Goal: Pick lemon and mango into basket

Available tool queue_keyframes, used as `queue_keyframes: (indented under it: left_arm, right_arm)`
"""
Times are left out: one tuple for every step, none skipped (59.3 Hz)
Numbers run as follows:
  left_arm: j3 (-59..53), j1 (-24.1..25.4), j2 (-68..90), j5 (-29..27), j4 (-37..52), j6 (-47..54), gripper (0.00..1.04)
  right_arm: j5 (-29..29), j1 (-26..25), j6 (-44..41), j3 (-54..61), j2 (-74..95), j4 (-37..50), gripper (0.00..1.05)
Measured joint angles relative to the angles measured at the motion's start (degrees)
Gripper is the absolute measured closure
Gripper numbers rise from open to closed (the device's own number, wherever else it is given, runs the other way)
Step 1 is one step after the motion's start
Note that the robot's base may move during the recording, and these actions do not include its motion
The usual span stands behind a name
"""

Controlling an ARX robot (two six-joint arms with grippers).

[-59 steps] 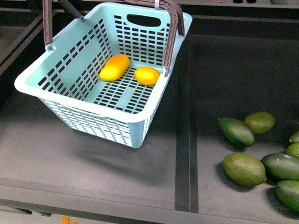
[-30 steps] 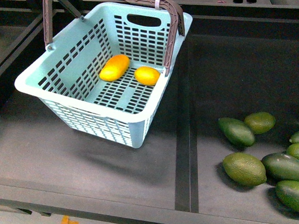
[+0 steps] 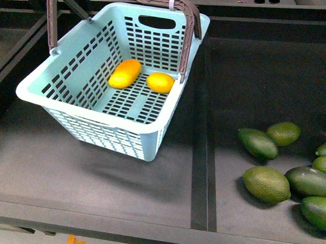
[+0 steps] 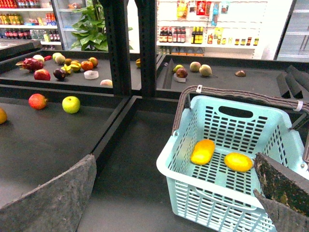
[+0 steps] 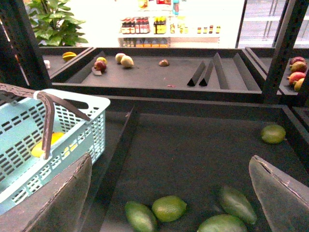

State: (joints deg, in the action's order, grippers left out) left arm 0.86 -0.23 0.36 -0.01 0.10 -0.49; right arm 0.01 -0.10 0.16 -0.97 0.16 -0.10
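From the front, one basket holds one mango and one lemon, lying just apart on its slotted floor; eight green fruits lie at the right.

At the left wrist, the left gripper is spread, empty, beside the basket.

At the right wrist, the right gripper is spread above five green fruits.

Front view: even overhead light, sharp, w/ a soft shadow under the basket on the dark shelf. Both wrist views: bright store backgrd, blown out at far shelves in the right wrist view; near finger pads slightly blurred.
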Motion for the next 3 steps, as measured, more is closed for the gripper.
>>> queue_keyframes:
  left_arm:
    - [0.00,0.00,0.00,0.00,-0.02,0.00,0.07]
    - [0.00,0.00,0.00,0.00,0.00,0.00,0.07]
    - [0.00,0.00,0.00,0.00,-0.02,0.00,0.07]
  right_arm:
    - [0.00,0.00,0.00,0.00,0.00,0.00,0.09]
    - [0.00,0.00,0.00,0.00,0.00,0.00,0.09]
    - [0.00,0.00,0.00,0.00,0.00,0.00,0.09]
